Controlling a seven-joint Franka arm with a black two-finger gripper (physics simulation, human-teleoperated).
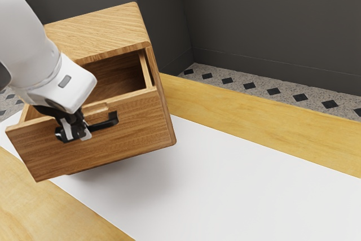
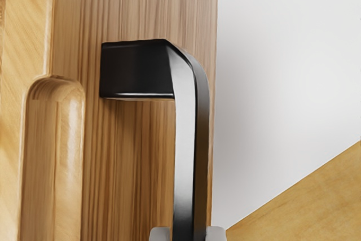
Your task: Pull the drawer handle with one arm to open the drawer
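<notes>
One white arm (image 1: 31,55) reaches in from the exterior view's left and ends at the front of a wooden drawer (image 1: 113,136). Its jaws are closed on the black handle (image 1: 104,121), gripping the bar near its end toward the exterior view's left. In the wrist view, two pale pads (image 2: 160,234) sit on either side of the bar, pressed against it.

The drawer stands well out from its cabinet (image 1: 96,26). Its hollow inside is open to view between the front panel and the cabinet's top, and it looks empty. To the right, the white surface (image 1: 225,184) runs on, edged by wooden strips. Beyond it is a speckled floor (image 1: 271,86) with black diamonds, under dark walls.

As for progress, the grip is made and much of the pull looks done, since the drawer is plainly open. Whether it has reached the end of its travel cannot be told from here. What may remain is a little more pulling straight outward, then letting go of the handle and backing the arm away.
</notes>
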